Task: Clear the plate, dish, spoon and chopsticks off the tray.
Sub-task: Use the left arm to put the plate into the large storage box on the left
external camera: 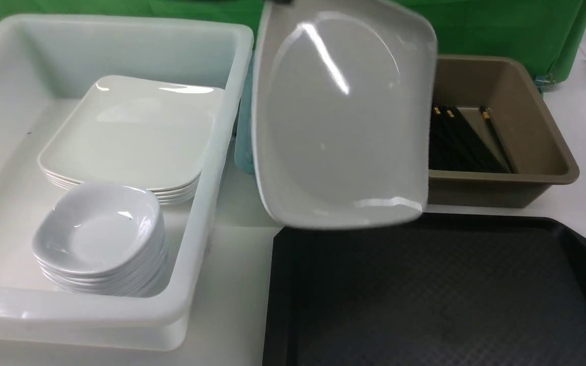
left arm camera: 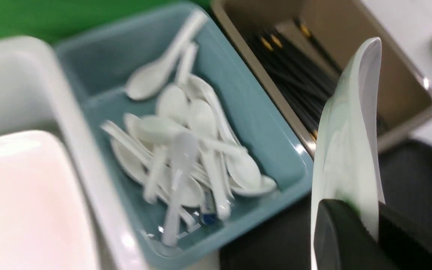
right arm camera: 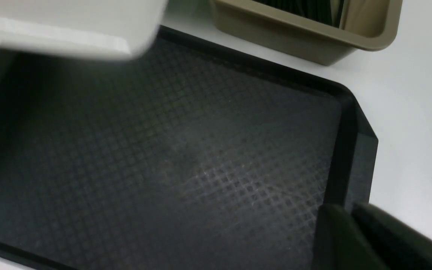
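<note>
One tray (external camera: 425, 284), one plate (external camera: 341, 117) aloft — bowls (external camera: 99, 239), perhaps six

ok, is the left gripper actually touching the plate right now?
Touching. The left wrist view shows the plate standing on edge, its rim pinched between the two black fingers of the left gripper.

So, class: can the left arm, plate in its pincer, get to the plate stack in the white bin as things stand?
Probably yes: the left pincer holds the plate aloft beside the white bin, and nothing covers the plate stack inside.
</note>
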